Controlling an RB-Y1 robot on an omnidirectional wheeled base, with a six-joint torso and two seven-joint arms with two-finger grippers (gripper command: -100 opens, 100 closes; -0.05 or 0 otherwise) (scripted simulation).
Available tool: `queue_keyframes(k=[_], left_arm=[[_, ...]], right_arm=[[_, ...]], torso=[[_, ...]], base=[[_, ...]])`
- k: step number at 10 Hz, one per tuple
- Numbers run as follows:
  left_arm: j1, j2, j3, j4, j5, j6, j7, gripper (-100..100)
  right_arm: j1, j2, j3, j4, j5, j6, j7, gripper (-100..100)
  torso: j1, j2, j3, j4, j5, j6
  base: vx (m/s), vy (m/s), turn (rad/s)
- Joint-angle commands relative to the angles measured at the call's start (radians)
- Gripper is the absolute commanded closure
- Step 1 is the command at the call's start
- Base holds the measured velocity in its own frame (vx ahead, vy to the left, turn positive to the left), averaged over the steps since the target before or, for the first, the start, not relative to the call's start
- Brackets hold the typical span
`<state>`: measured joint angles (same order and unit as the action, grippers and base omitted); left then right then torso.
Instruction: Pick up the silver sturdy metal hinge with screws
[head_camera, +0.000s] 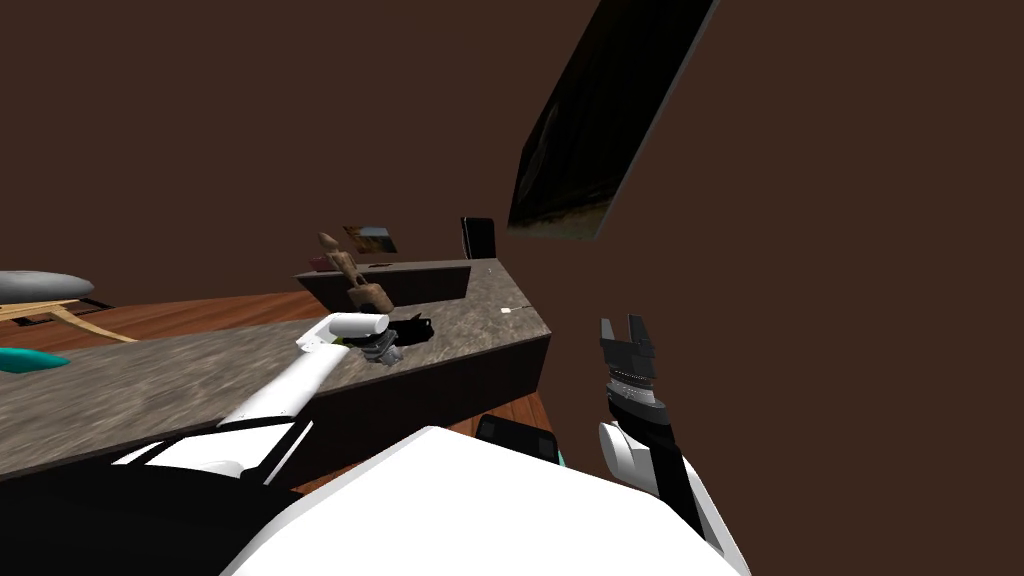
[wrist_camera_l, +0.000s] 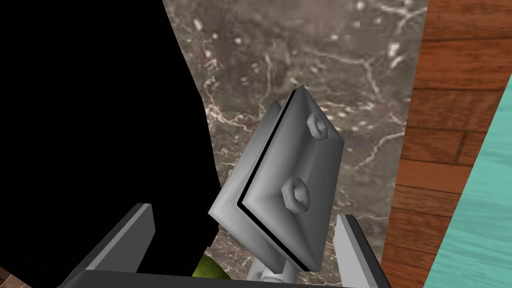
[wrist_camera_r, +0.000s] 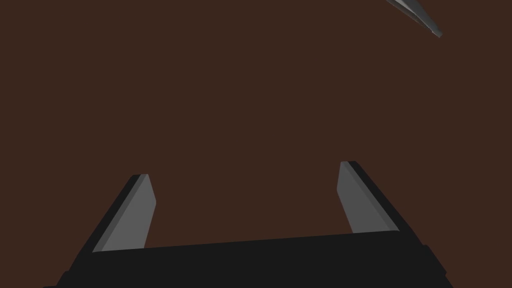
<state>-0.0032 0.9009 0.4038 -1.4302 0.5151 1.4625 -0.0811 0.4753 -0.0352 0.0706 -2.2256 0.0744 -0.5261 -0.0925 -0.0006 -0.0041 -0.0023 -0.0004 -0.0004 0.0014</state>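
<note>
The right gripper (head_camera: 622, 322) was held up beside the body, clear of the counter, with its fingers (wrist_camera_r: 132, 215) spread wide and nothing between them. Further out, the left arm was stretched over a grey-brown marbled counter (head_camera: 150, 380), and the left gripper (wrist_camera_l: 242, 212) was pointed down at it with the blades parted, not clamped. The hinge (wrist_camera_l: 290, 185) was seen standing between those blades, nearer one of them than the other: a grey folded plate, tilted, with two hexagonal screw heads on its broad face. Contact between the hinge and the nearer blade could not be made out with certainty. A small green thing (wrist_camera_l: 210, 270) was glimpsed just beside the hinge's base, and a black area (wrist_camera_l: 90, 125) was seen alongside. Beyond the counter's edge, wooden floor (wrist_camera_l: 440, 100) and a teal surface (wrist_camera_l: 485, 210) were visible. Farther along the counter a brown wooden figure (head_camera: 355, 275) was stood, and a dark framed panel (head_camera: 600, 110) was hung on the brown wall.
</note>
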Motion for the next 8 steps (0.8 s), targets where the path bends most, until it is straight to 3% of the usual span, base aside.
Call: queue_keyframes(k=[1, 2, 4, 5, 6, 7, 8], left_arm=[[-0.003, 0.03, -0.05, 0.035, 0.041, -0.042, 0.008, -100], [-0.013, 0.069, -0.082, 0.073, 0.074, -0.076, 0.024, -100], [-0.013, 0.081, -0.123, 0.087, 0.098, -0.095, 0.024, -100], [-0.022, 0.128, -0.163, 0.135, 0.143, -0.14, 0.04, -100], [-0.022, 0.132, -0.191, 0.138, 0.156, -0.147, 0.04, -100], [-0.032, 0.173, -0.221, 0.179, 0.193, -0.187, 0.057, -100], [-0.032, 0.183, -0.251, 0.19, 0.213, -0.199, 0.057, -100]], right_arm=[[0.0, 0.0, 0.0, 0.0, 0.0, 0.0, 0.0, 0], [0.0, 0.0, 0.0, 0.0, 0.0, 0.0, 0.0, 0], [0.0, 0.0, 0.0, 0.0, 0.0, 0.0, 0.0, 0], [0.0, 0.0, 0.0, 0.0, 0.0, 0.0, 0.0, 0], [0.0, 0.0, 0.0, 0.0, 0.0, 0.0, 0.0, 0], [0.0, 0.0, 0.0, 0.0, 0.0, 0.0, 0.0, 0], [0.0, 0.0, 0.0, 0.0, 0.0, 0.0, 0.0, 0]], torso=[[0.0, 0.0, 0.0, 0.0, 0.0, 0.0], [0.0, 0.0, 0.0, 0.0, 0.0, 0.0], [0.0, 0.0, 0.0, 0.0, 0.0, 0.0], [0.001, 0.0, 0.0, 0.0, 0.001, 0.001], [0.001, 0.0, 0.0, 0.0, 0.001, 0.0], [0.001, 0.0, 0.0, 0.0, 0.001, 0.001], [0.0, 0.0, 0.0, 0.0, 0.0, 0.0]], base=[[0.024, -0.041, 0.058], [0.03, -0.045, 0.102], [0.017, -0.026, 0.027], [0.014, -0.029, 0.068], [0.015, -0.033, 0.073], [0.013, -0.041, 0.113], [0.017, -0.036, 0.06]])
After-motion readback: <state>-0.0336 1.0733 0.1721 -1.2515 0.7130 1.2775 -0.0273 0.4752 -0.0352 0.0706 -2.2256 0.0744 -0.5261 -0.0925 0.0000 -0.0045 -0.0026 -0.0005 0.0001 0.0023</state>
